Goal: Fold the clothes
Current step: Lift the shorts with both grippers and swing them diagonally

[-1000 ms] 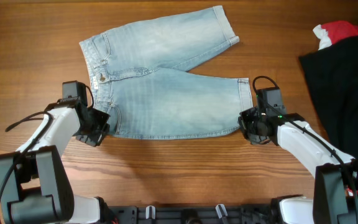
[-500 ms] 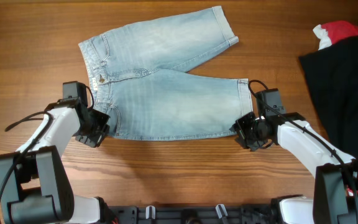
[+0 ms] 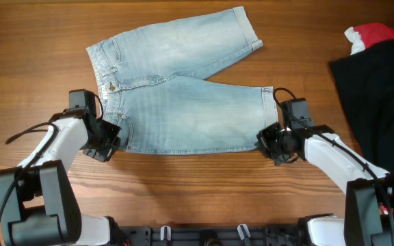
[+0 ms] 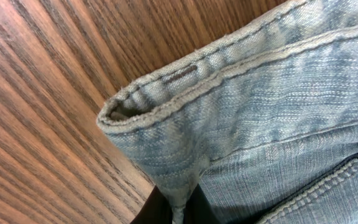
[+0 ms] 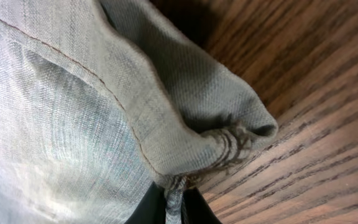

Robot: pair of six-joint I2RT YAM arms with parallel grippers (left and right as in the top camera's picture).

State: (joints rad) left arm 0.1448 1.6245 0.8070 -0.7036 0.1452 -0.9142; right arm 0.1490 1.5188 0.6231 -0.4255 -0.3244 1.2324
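Note:
The light blue denim shorts (image 3: 183, 102) lie spread flat on the wooden table, waistband to the left, cuffed leg hems to the right. My left gripper (image 3: 112, 142) is shut on the near waistband corner; the left wrist view shows the shorts' waistband (image 4: 229, 106) pinched between the left gripper's fingers (image 4: 178, 211). My right gripper (image 3: 268, 141) is shut on the near leg's hem corner; the right wrist view shows that bunched hem of the shorts (image 5: 185, 118) clamped between the right gripper's fingers (image 5: 174, 208).
A large black garment (image 3: 382, 96) lies at the right edge with a small red-and-white cloth (image 3: 364, 35) at its top. Bare wooden table (image 3: 197, 184) lies in front of the shorts.
My right gripper has slid left and slightly down onto the near leg's hem corner and closed on it. The left arm has not moved.

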